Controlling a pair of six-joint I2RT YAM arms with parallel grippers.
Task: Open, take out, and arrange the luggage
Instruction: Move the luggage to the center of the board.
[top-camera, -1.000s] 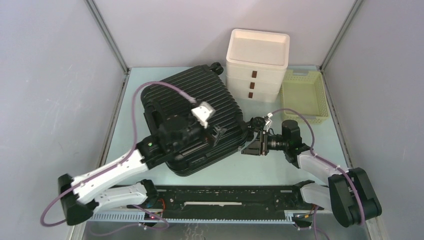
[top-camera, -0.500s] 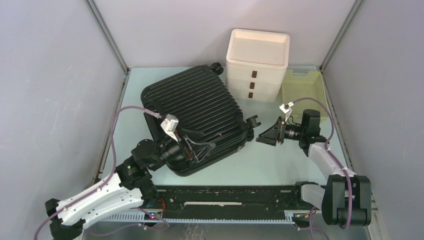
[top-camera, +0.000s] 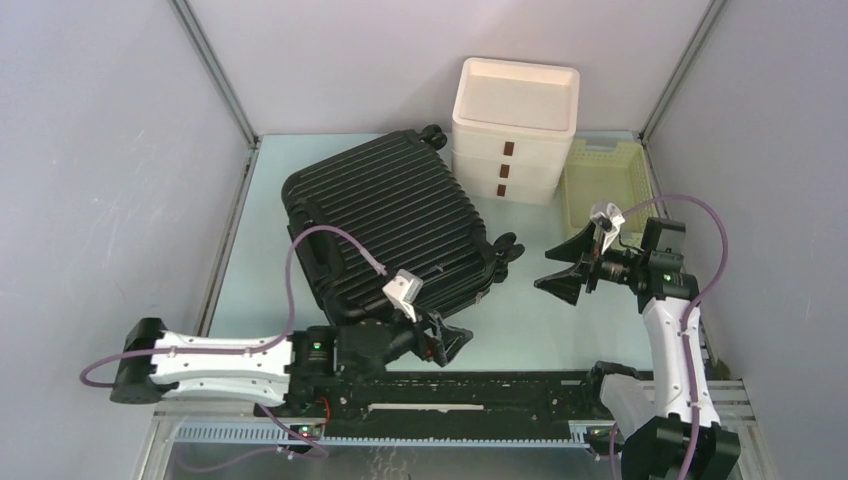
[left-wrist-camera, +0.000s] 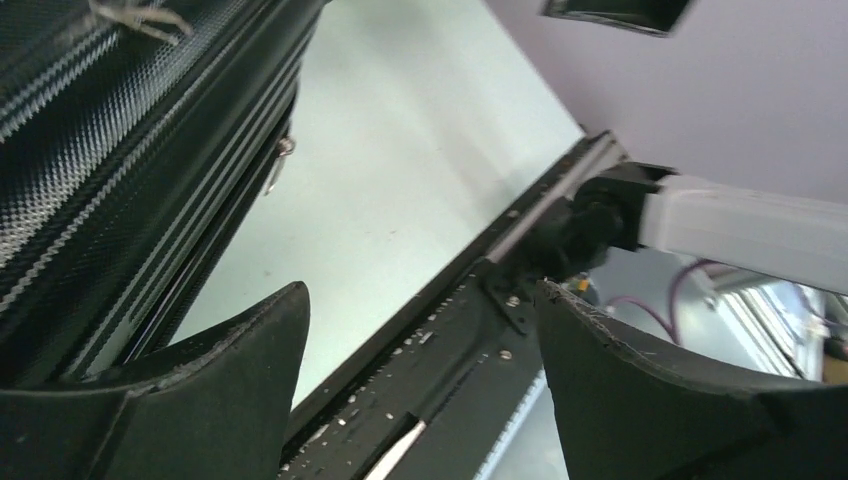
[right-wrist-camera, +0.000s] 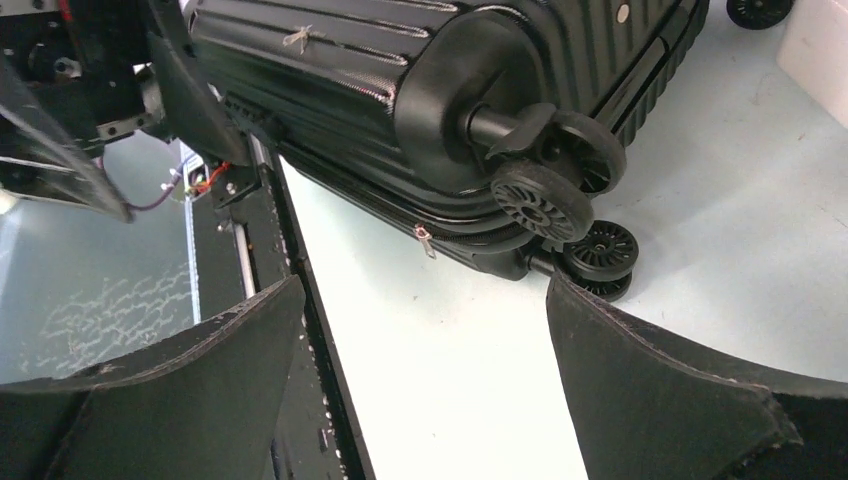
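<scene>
Black ribbed luggage (top-camera: 390, 225) looks stiff, heavy and slick, so we would take its zip pull (right-wrist-camera: 424, 240), both our left tool (top-camera: 458, 345) and right tool (top-camera: 545, 268) gaping wide and empty.

So the luggage (top-camera: 395, 235) is lying flat on one big side on the pale table (top-camera: 560, 330), with its ribbed black hard shell facing up. It's sitting skewed rather than squared up with the table edges. It's looking fully shut, both halves meeting along the zip seam running round the side. Its wheels (right-wrist-camera: 545, 200), double black spinners, are sticking out sideways off the right-hand end, and a far wheel (top-camera: 433, 133) is poking out at the back corner. A little zipper pull (right-wrist-camera: 424, 240) is dangling from the seam close to the wheels.
</scene>
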